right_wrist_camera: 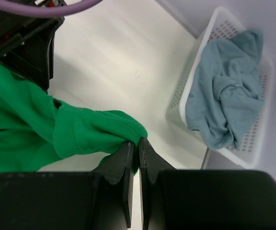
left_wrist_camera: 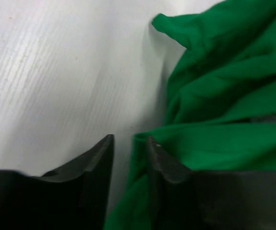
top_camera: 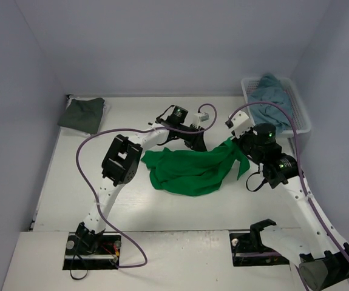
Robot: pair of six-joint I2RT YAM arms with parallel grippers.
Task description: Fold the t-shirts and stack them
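From the right wrist we see what the overhead view hides: the right gripper (right_wrist_camera: pixel 135 141) pinched shut on the green shirt's (right_wrist_camera: pixel 94 132) sleeve hem. Our left gripper (left_wrist_camera: pixel 129 139) stands partly open at the shirt's edge, gripping nothing. The shirt lies mid-table, with bare table (top_camera: pixel 71 182) to the left and the basket (top_camera: pixel 301 106) at the far right.

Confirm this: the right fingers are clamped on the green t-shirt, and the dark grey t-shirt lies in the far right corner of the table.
Wrong corner: the dark grey t-shirt lies in the far left corner of the table, as the top external view shows. The right fingers are indeed clamped on the green t-shirt.
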